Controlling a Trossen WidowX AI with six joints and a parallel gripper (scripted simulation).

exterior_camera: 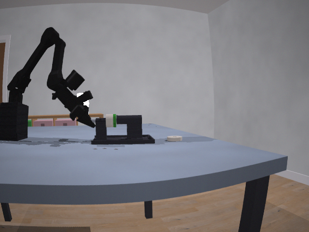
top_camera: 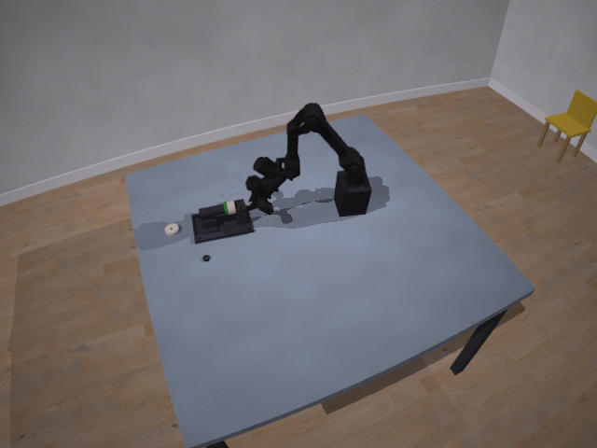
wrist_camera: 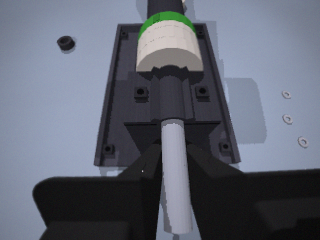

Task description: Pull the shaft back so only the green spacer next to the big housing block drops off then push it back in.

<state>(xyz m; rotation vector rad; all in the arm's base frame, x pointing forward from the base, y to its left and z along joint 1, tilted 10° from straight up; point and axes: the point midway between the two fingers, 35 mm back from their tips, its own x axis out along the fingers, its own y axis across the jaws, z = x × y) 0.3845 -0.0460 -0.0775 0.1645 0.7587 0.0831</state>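
A black fixture (top_camera: 222, 225) stands on the table, with a small support block (exterior_camera: 101, 128) and the big housing block (exterior_camera: 133, 125). A pale grey shaft (wrist_camera: 175, 172) runs through the small block toward the housing. On the shaft, between the blocks, sit a wide cream spacer (wrist_camera: 169, 50) and a thin green spacer (wrist_camera: 166, 21) against the housing; they also show from the side, the cream spacer (exterior_camera: 109, 120) and the green spacer (exterior_camera: 114, 120). My gripper (wrist_camera: 170, 144) is shut on the shaft's free end, just outside the small block. It also shows in the top view (top_camera: 262, 204).
A loose cream ring (top_camera: 172, 229) lies on the table beyond the fixture. A small black ring (top_camera: 206, 256) lies in front of it. Three tiny washers (wrist_camera: 291, 118) lie beside the base. The arm's base block (top_camera: 353, 192) stands to the right.
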